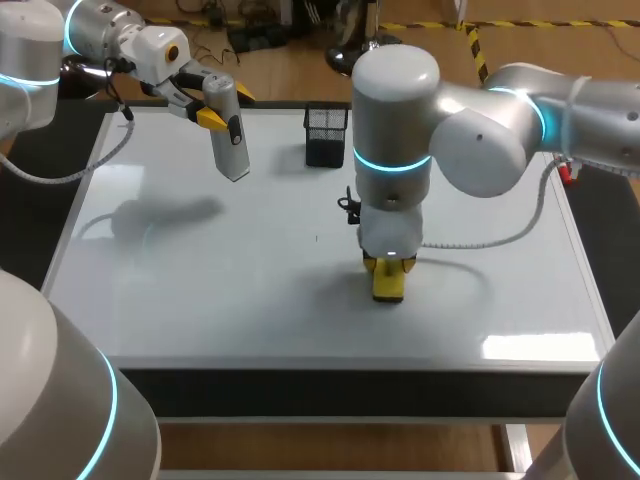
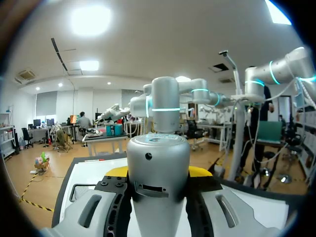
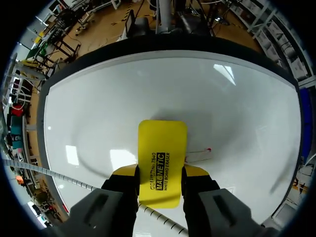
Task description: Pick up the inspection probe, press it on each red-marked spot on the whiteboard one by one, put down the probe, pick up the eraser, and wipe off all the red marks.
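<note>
The right gripper [image 3: 162,174] is clamped on the yellow eraser [image 3: 162,160]: its two yellow-tipped fingers [image 3: 196,172] press on the eraser's long edges from either side. They grip the end nearest the wrist, and the rest of the block sticks out ahead of them with its printed face turned up toward the camera. The eraser sits low over the whiteboard [image 3: 98,113], and whether it touches the surface cannot be told. A small red mark [image 3: 209,149] lies on the board just beside the eraser's long edge, slightly ahead of one fingertip. In the head view the right gripper [image 1: 388,268] points straight down near the middle of the whiteboard [image 1: 200,300], with the eraser [image 1: 388,288] showing below it. The right arm [image 1: 480,140] comes in from the right and bends over it. The left gripper [image 2: 159,173] grasps the silver inspection probe [image 2: 158,168], with its yellow tips against the probe's body on both sides and the rounded cap standing up between them. In the head view the left gripper [image 1: 212,116] is at the far left of the board. It holds the inspection probe [image 1: 230,135] in the air with its narrower end pointing down, and the probe's shadow falls on the surface below. A black mesh pen holder [image 1: 326,135] stands at the far edge of the board, apart from the probe.
</note>
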Tool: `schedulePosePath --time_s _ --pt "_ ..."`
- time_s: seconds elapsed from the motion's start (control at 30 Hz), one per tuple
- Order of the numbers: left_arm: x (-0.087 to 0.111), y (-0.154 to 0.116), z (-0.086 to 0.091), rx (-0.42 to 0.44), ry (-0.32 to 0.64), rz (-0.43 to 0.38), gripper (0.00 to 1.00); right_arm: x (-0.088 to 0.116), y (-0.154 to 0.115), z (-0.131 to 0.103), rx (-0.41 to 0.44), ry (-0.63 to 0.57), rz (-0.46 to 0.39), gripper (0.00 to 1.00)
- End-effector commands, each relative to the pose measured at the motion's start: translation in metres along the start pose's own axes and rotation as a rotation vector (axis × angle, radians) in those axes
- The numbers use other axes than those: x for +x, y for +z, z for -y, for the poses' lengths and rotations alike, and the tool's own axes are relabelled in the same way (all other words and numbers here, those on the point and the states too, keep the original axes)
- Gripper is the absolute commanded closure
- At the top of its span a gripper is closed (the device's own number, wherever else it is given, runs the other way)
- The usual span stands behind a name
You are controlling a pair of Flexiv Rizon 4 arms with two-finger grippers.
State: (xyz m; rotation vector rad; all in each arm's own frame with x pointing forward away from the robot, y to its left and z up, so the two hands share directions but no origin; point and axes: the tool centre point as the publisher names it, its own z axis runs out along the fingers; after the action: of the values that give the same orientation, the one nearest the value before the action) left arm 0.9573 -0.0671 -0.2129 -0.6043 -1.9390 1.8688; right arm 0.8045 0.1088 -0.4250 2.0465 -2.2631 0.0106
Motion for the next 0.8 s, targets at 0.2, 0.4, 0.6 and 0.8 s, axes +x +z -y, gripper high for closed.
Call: schedulePosePath --time_s 0.2,0.4,0.6,0.8 --pt "-0.002 -0.002 0.000 0.002 0.000 -0.006 1.00 -0.013 -0.037 0.004 0.078 -0.045 0.051 1.00" --pt "-0.002 -0.002 0.000 0.002 0.000 -0.006 1.00 -0.053 -0.038 0.002 0.073 -0.129 0.084 1.00" --pt "-0.002 -0.002 0.000 0.002 0.000 -0.006 1.00 -0.076 -0.027 -0.009 0.051 -0.180 0.102 1.00" --pt "-0.002 -0.002 0.000 0.002 0.000 -0.006 1.00 -0.081 -0.014 -0.014 0.022 -0.188 0.104 1.00"
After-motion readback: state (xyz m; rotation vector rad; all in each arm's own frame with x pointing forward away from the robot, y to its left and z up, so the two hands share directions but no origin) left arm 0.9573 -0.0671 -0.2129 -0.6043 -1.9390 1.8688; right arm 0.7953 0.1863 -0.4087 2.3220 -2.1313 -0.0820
